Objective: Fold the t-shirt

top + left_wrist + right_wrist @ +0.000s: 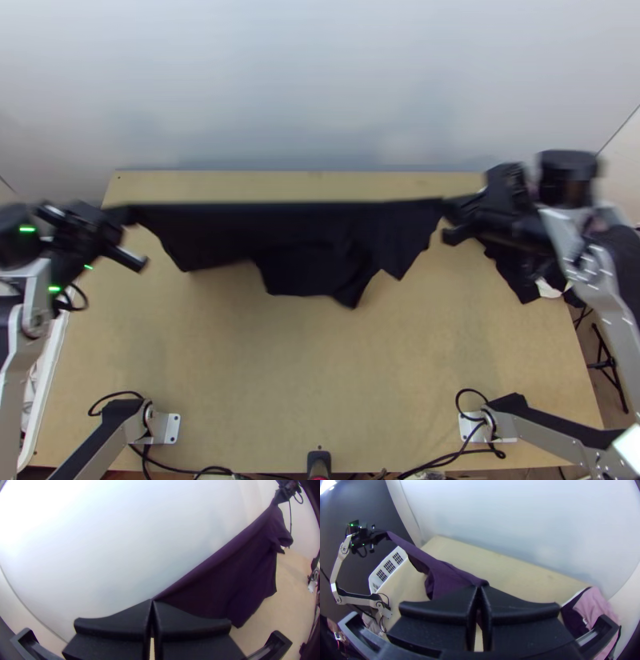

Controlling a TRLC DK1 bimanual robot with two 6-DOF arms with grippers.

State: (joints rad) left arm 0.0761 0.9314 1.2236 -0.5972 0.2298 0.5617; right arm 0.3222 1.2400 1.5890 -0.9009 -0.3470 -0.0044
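Had the right claw (480, 587) pinched closed on one upper end of the dark t-shirt (296, 240). Counting twelve as straight toward the far edge of the table (320, 376), found the shirt toward nine o'clock from there, held up over the wood, long axis three to nine, top edge taut, loose folds toward six. Judged the longest drop nearer the right claw. Beyond, at nine, found the left claw (152, 602) closed on the other end. Probably needed both lowered together, evenly, toward six
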